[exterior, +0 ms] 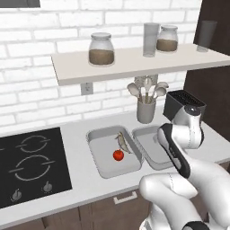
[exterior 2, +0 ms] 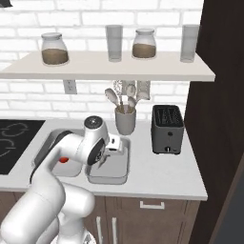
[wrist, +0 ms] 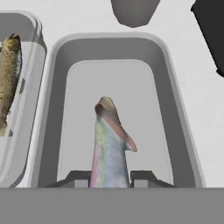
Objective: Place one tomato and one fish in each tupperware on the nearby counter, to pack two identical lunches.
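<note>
While the left-hand tupperware point(exterior: 99, 158) is already sitting packed with a red tomato point(exterior: 118, 155) and a brown fish point(exterior: 121, 141), the gripper point(wrist: 110, 177) is hanging over the right-hand tupperware point(wrist: 175, 109) with its fingers point(wrist: 74, 178) clenched on a second, silvery-pink fish point(wrist: 109, 146) — the body pinched between them, the tail end stretching away ahead of the tips.

Seen from the hand camera, the tray floor directly beyond the fingers is lying bare, its rim framing the fish on both sides; the brown fish is resting well off to one side, past the near rim. On the pale counter point(exterior: 78, 188), the two trays are standing side by side, nearly touching.

Judging by this, the step in hand is delivering the second fish. The next move is likely calling for a short descent and then a release, keeping the fish inside the rim — after which a tomato is still needed here. How high the fish is hanging above the floor cannot be told.
</note>
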